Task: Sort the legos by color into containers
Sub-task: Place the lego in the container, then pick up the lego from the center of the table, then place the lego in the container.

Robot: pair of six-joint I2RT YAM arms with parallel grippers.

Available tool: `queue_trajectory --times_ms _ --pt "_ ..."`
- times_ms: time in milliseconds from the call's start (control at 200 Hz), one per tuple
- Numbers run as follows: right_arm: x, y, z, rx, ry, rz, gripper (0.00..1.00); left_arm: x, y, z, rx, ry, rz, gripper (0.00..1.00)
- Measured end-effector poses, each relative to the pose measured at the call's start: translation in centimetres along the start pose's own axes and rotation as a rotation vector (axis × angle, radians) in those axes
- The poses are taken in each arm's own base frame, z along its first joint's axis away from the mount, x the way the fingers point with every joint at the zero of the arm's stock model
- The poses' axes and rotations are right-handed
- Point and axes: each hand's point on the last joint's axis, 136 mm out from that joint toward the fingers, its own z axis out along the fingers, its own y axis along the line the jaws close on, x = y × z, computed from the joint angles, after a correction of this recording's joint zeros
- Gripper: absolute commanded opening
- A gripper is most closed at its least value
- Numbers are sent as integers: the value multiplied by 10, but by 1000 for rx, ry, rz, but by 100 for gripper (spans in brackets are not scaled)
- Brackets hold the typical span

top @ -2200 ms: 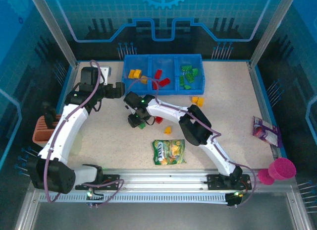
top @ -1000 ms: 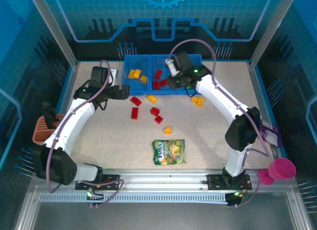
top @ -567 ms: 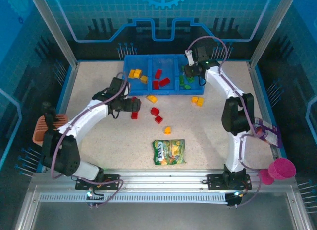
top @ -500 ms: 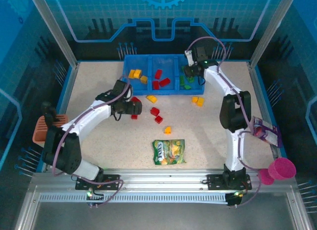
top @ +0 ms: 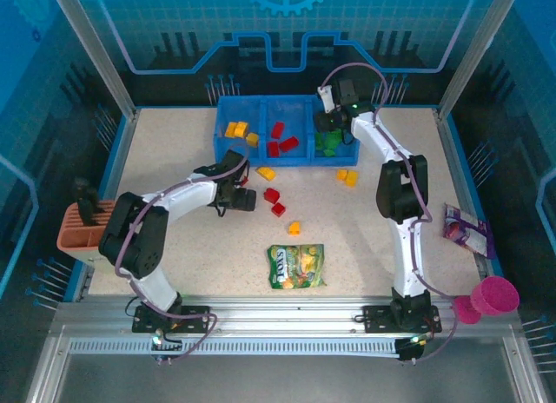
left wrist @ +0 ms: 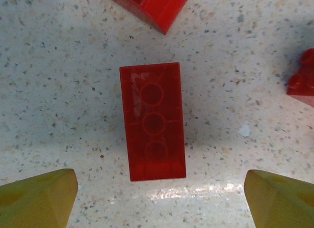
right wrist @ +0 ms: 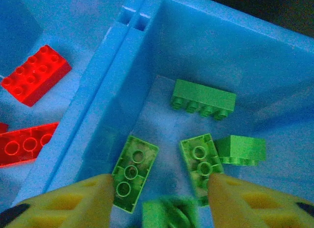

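Down on the surface (left wrist: 59,90), our left hand (left wrist: 159,193) is wide open over a red lego (left wrist: 153,122); next it should drop and squeeze. Over the tray's green box (right wrist: 162,51), our right hand (right wrist: 160,191) is open, with a green lego (right wrist: 167,214) loose between its fingers.

Three containers (top: 261,100), roughly twenty legos (top: 294,227), two bags (top: 295,266)

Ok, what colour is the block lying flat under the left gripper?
The block is red; it shows best in the left wrist view.
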Motion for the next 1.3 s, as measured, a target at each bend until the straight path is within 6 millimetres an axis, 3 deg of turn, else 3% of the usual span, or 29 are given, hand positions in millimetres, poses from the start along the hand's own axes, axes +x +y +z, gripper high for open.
queue_trajectory --times_ms 175,325,460,550,650,766,891,1001,1196,1301 --pt "0 1 -14 -3 -8 -8 61 5 1 20 -21 37 -1 75" --pt "-7 0 -45 0 -51 -13 64 1 -1 30 -28 39 6 57" --pt "-16 -1 -79 9 -102 -12 65 -5 -6 34 -17 31 7 33" --pt "-13 -1 -95 10 -115 -10 66 -6 -6 35 -18 29 7 25" --pt "3 2 -108 6 -100 0 68 -6 -6 34 -19 29 8 20" --pt "34 8 -118 -3 -56 18 69 -5 -7 30 -18 30 12 18" --pt "69 15 -124 -12 -5 49 69 -11 -14 10 -7 14 27 17" --pt "98 25 -130 -29 36 68 69 -47 -32 -24 35 -76 35 17" --pt "127 61 -136 -97 67 65 69 -142 -73 -100 150 -336 42 17" --pt "144 86 -138 -150 79 45 69 -185 -92 -117 185 -436 57 17"
